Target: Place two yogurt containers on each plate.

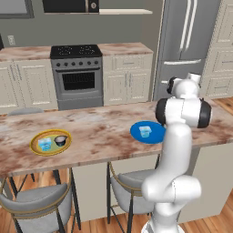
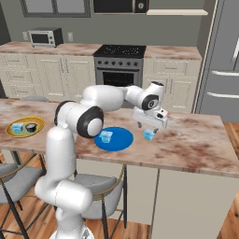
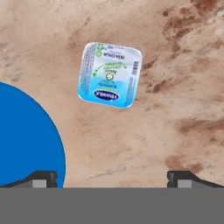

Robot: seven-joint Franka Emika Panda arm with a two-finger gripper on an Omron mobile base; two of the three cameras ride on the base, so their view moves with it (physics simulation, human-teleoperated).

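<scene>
- The gripper (image 2: 148, 127) hangs over the marble counter (image 2: 196, 140), fingers spread wide, holding nothing.
- A loose pale-blue yogurt cup (image 3: 110, 75) sits on the counter just beside the blue plate (image 2: 113, 139), whose edge is cut off in the hand view.
- One cup (image 2: 106, 137) sits on that plate.
- The yellow-rimmed plate (image 1: 51, 142) carries a pale-blue cup (image 1: 45, 144) and a dark cup (image 1: 60, 140), small and blurry.

In the hand view the blue plate (image 3: 26, 140) is cut off by the left edge.
</scene>
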